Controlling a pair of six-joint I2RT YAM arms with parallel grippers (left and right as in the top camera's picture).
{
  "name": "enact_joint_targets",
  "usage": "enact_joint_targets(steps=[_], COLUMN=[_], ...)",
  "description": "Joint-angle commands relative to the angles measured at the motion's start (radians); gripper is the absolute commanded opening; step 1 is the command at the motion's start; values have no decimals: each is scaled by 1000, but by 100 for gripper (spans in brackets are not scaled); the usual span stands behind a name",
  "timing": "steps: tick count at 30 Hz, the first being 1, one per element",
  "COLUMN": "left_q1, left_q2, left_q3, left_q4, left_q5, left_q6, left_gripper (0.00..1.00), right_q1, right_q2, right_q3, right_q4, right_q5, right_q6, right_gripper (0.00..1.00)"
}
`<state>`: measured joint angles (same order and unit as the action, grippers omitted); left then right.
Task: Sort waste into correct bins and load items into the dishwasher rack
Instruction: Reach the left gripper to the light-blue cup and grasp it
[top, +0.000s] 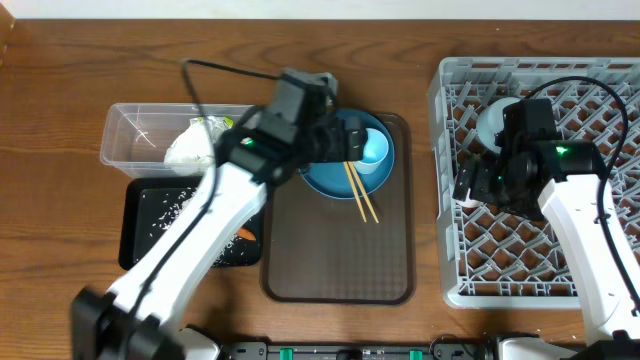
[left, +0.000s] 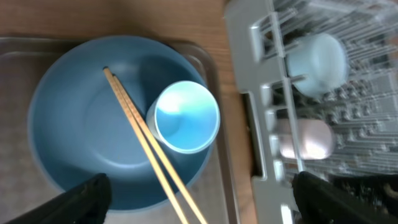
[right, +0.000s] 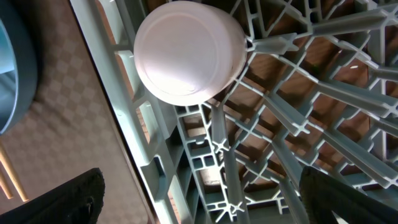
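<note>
Left pincer (left: 208, 198) is seen nearest, its dark tips at the bottom edge of the left wrist view. Jaws are spread wide and nothing is held. Blue cup (left: 185, 117) is found straight ahead of it, roughly centred between the jaws, upright with its mouth up, inside the blue dish (left: 62, 137) on the brown tray (top: 340, 265). Chopsticks (left: 152, 148) are laid just beside the cup, apparently touching its side. Their long axis runs diagonally from the far left of the dish towards the pincer, crossing the rim near the gap between the jaws. The left arm is judged far nearer to cup and chopsticks.

Right pincer (right: 205, 202) is parked over the rack (top: 520, 270), also wide open and empty, with the pink cup (right: 189, 53) set upside down just ahead of it. A small bowl (left: 317, 59) is seen inverted in the rack too.

No brands, labels or readable writing are found in any view.
</note>
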<state>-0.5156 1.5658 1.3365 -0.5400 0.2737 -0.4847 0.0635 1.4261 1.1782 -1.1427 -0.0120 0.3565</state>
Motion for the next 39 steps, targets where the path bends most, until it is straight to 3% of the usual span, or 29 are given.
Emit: enact_joint_targets(steps=[1, 4, 6, 9, 23, 29, 34, 39], left_q1=[-24, -25, -24, -25, -27, -27, -27, -27], left_q2=[77, 135, 169, 217, 332, 336, 337, 337], left_q3=[0, 0, 0, 0, 0, 0, 0, 0], left_q4=[38, 69, 87, 110, 124, 123, 123, 116], left_q5=[-77, -77, -77, -77, -77, -77, -77, -77], left_q6=[-49, -48, -53, -54, -79, -79, -79, -79], left_gripper=[98, 97, 72, 60, 49, 27, 25, 12], right_q1=[16, 16, 16, 16, 16, 16, 16, 16], right_q2=[4, 4, 4, 4, 4, 5, 5, 5], right_q3=[11, 11, 11, 11, 11, 11, 11, 11], right_q4=[-2, -2, -2, -2, -1, 1, 1, 1], right_q5=[-8, -8, -8, -8, -8, -9, -12, -12], right_q6=[13, 13, 13, 13, 13, 13, 13, 13], right_gripper=[99, 99, 99, 99, 99, 99, 99, 99])
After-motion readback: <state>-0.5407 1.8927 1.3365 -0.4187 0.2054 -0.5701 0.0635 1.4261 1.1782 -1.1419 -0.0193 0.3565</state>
